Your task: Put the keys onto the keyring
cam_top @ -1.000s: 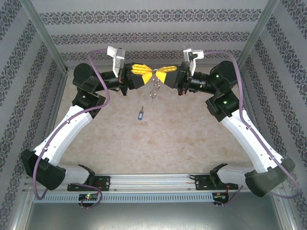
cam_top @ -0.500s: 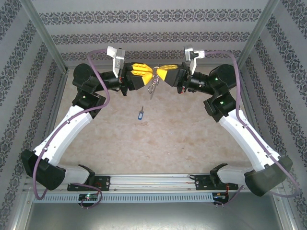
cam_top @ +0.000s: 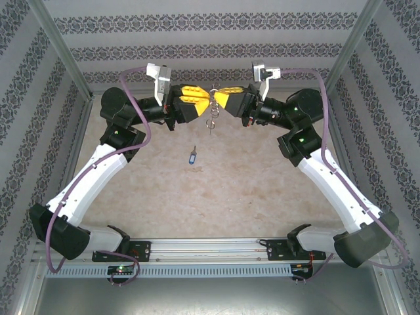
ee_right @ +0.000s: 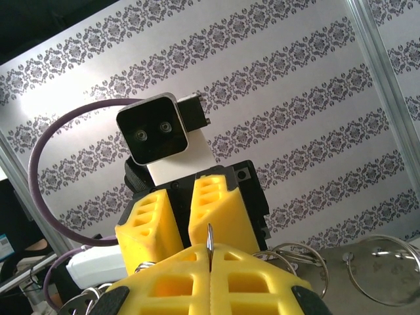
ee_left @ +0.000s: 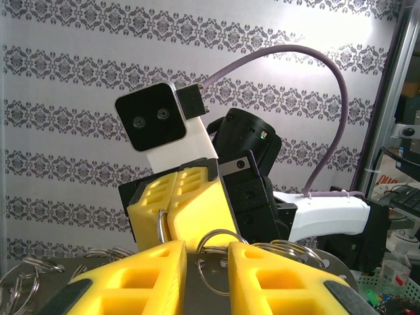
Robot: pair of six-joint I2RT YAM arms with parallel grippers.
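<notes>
The keyring (cam_top: 211, 119) hangs in the air between both grippers at the back of the table, small metal pieces dangling below it. My right gripper (cam_top: 217, 99) is shut on its thin wire, seen edge-on (ee_right: 209, 237) between the right gripper's (ee_right: 210, 254) yellow fingers. My left gripper (cam_top: 207, 98) faces it tip to tip. The left gripper's (ee_left: 207, 254) fingers stand slightly apart, with a loop of the keyring (ee_left: 223, 234) lying in the gap. The blue-headed key (cam_top: 191, 156) lies alone on the table, nearer than both grippers.
More wire rings (ee_right: 384, 270) of the bunch spread out beside the right fingers. Patterned walls close the back and sides. Metal posts (cam_top: 65, 56) stand at the back corners. Beige tabletop (cam_top: 216, 190) lies bare around the key.
The left gripper's fingers have parted a little. The right gripper shifted slightly toward the back, and the hanging keyring swung and settled straighter. The key stayed put.
</notes>
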